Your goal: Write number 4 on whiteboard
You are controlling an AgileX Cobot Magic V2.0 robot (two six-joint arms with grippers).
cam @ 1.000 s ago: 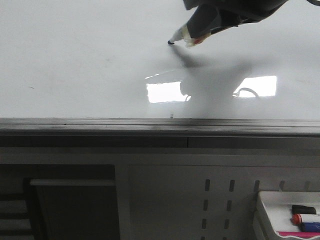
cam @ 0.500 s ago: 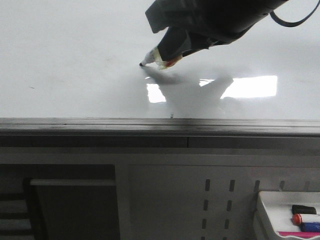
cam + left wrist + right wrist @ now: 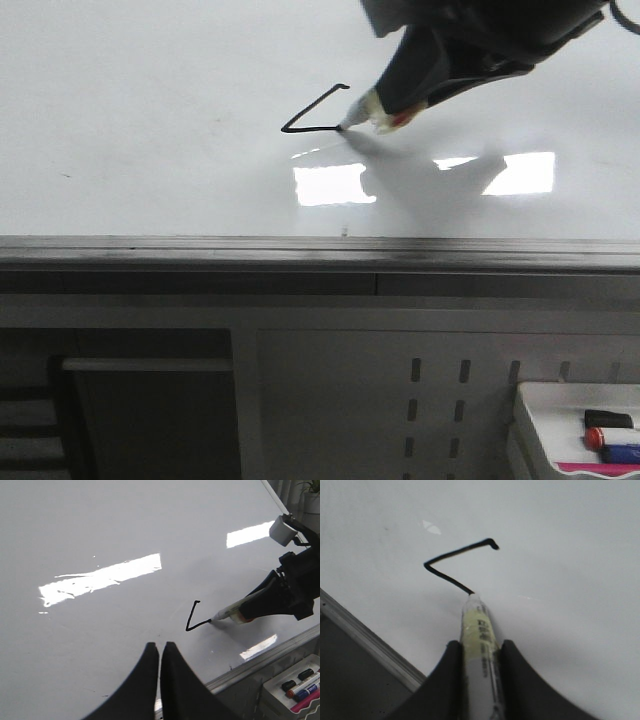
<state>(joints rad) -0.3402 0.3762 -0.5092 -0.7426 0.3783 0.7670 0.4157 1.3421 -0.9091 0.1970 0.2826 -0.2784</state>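
Fingers (image 3: 451, 672) of the right gripper (image 3: 479, 655) are clamped on a marker (image 3: 479, 630), one dark finger on each side of its pale barrel, and the tip is touching the whiteboard (image 3: 150, 120) right at the end of a fresh black line. That line is the number 4 (image 3: 312, 115), only partly drawn: one slanted stroke with a little hook at its far end, a sharp corner, then a short stroke running from the corner to the marker tip. In the front view the mark sits on the board's glossy surface a bit right of the middle, well above the grey frame (image 3: 320, 250) along the near edge, with the right gripper (image 3: 395, 100) coming in from the upper right and its shadow falling on the board just beside the tip. Bright window reflections (image 3: 335, 185) lie on the board between the strokes and the frame. From the left wrist view the same two strokes (image 3: 194, 617) show as a narrow V, the marker (image 3: 230, 613) lying low and tilted, its tip at the end of the lower stroke. The left fingers (image 3: 172, 680) are pressed together with barely a slit between them, holding nothing, hovering over bare board near the frame and apart from the mark. Down at the lower right, below the board, a white tray (image 3: 535, 420) holds spare markers (image 3: 610, 437).
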